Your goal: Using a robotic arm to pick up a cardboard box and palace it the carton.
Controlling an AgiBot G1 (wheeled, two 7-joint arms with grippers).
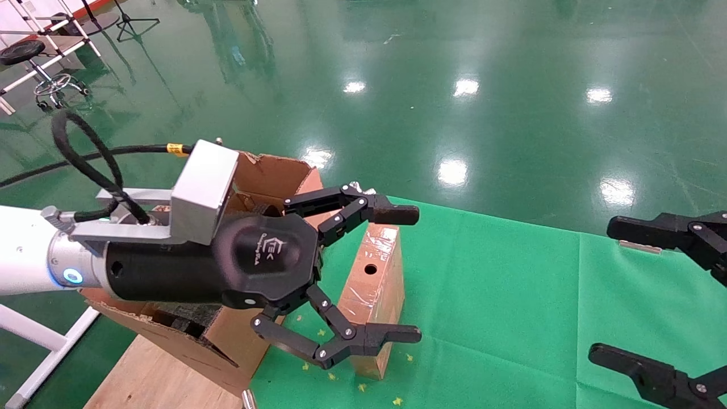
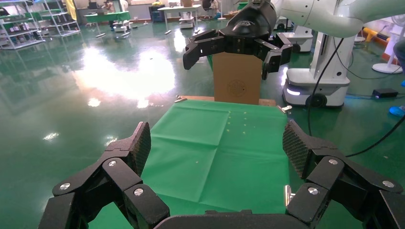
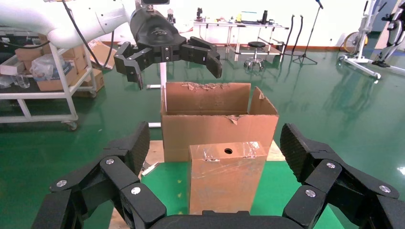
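The small taped cardboard box (image 1: 372, 272) stands on the green cloth with its round hole facing up, right beside the large torn carton (image 1: 272, 170). My left gripper (image 1: 406, 274), on the white arm, is open and empty. It hovers above the box and the carton's near wall without touching either. In the right wrist view the left gripper (image 3: 173, 71) hangs above the carton (image 3: 215, 129), and the box (image 3: 227, 181) stands in front of it. My right gripper (image 1: 606, 289) is open and empty at the cloth's right side, facing the box.
The green cloth (image 1: 511, 295) covers the table, and a bare wooden board (image 1: 153, 375) lies under the carton. Another brown box with a round stamp (image 2: 237, 78) stands at the table's far end. A white frame (image 1: 40, 346) stands at the left on the green floor.
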